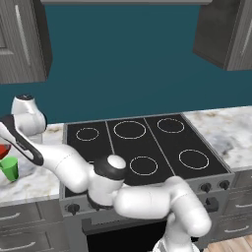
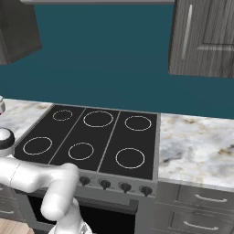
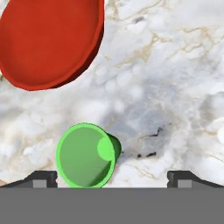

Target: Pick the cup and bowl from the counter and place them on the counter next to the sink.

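Looking straight down in the hand view, the small green cup (image 3: pixel 85 155) stands upright on the marble counter (image 3: pixel 166 87). It sits between my gripper's (image 3: pixel 113 179) two fingertips (image 3: pixel 42 178), left of the middle, with the gripper open and above it. The glossy red bowl (image 3: pixel 50 39) lies just beyond the cup, apart from it. In the left base view the cup (image 1: pixel 9 168) and a sliver of the bowl (image 1: pixel 3 150) sit at the far left edge on the counter (image 1: pixel 29 183), under my outstretched arm. The sink is out of view.
A black stovetop (image 1: pixel 142 142) (image 2: pixel 91 137) with several burner rings sits right of the cup, knobs along its front. More marble counter (image 2: pixel 196 146) runs right of the stove above grey drawers. Dark cabinets hang overhead.
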